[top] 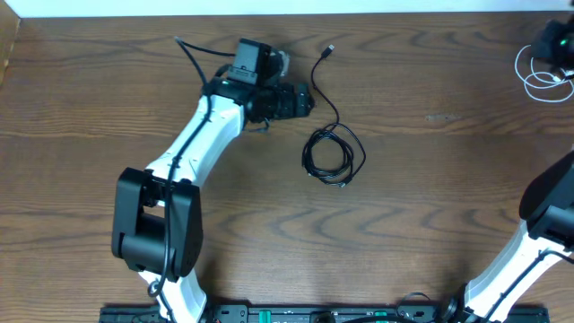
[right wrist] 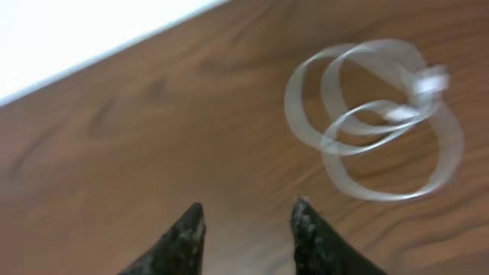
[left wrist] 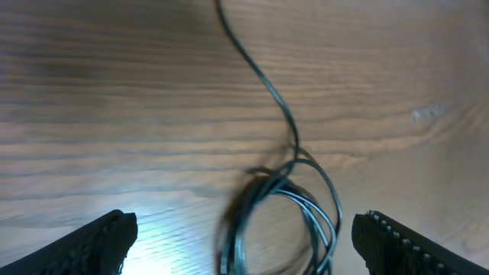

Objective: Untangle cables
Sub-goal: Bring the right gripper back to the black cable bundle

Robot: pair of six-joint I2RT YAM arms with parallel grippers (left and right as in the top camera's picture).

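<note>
Cables, two, well apart from each other.

Overhead view: black cable (top: 334,154) lay coiled on table (top: 430,215), just ahead of left gripper (top: 305,100) and off to one side. Its plug tail ran out past the jaws. White cable (top: 541,76) lay in loose loops just beside right gripper (top: 554,40).

Left wrist view: jaws stood wide apart and empty. Both fingers (left wrist: 99,241) framed the black coil, which sat between and just ahead of them with its turns overlapping. Hazard: a closure at that spot would probably pinch several turns together. The whole coil would then drag along instead of one strand coming free. The single straight tail farther ahead looked the cleaner hold.

Right wrist view: jaws stood partly apart, with nothing between the fingertips (right wrist: 191,221). The white loops lay ahead and to the right of them, not touching, and blurred. The table edge ran ahead and to the left. Hazard: the light, springy loops could skid away from a glancing finger, toward that edge if pushed that way. A grip across stacked loops could also tighten them rather than open them.
</note>
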